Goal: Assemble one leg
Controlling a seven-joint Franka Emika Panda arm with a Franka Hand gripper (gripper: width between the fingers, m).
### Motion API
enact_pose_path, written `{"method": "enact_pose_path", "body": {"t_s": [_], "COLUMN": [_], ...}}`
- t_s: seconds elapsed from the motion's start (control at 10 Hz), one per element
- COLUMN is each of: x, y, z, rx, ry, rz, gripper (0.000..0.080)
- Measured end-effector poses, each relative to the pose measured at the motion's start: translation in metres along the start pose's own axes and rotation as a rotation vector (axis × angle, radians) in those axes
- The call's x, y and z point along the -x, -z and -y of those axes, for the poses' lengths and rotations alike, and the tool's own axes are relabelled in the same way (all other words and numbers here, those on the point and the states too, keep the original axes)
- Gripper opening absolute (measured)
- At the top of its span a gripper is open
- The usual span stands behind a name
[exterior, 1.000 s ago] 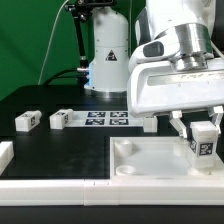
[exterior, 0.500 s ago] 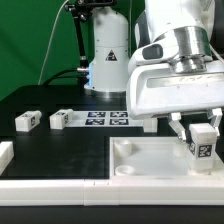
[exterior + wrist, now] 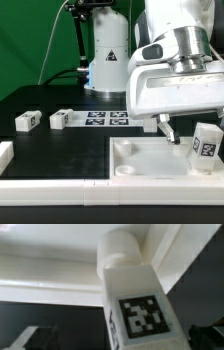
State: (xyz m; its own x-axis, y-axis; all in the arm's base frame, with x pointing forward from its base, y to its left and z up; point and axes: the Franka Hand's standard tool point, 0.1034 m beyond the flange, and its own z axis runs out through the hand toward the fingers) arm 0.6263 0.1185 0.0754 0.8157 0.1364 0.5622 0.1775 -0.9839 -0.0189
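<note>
Toward the worktop's front corner on the exterior view's right, the leg [image 3: 207,145] leans tilted, peg end at the white panel's [image 3: 140,165] corner. Our gripper [image 3: 192,134] straddles it, spread wide. We judge the leg placed but not yet screwed home. The panel rim crowds it; open room lies above.

The leg [image 3: 207,146] stands slightly tilted on the white panel [image 3: 140,165] at the exterior view's right, jaws spread apart.
</note>
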Motion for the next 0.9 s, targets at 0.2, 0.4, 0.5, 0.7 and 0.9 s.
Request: {"method": "enact_pose_path", "body": {"t_s": [0.2,0.4,0.5,0.7,0.9], "x": [-0.001,-0.012,-0.012,-0.01,-0.003], "y": [0.001,0.013,0.013,0.01,0.008], "z": [0.001,0.008,0.007,0.009,0.013], "rx": [0.0,-0.005,-0.006,-0.012,-0.032], "ry": [-0.008,-0.007,-0.005,-0.005,-0.005], "rz": [0.0,-0.009,0.006,0.039,0.145], "gripper": [0.0647,0.0649,0.0649,0.0649,0.0649]}}
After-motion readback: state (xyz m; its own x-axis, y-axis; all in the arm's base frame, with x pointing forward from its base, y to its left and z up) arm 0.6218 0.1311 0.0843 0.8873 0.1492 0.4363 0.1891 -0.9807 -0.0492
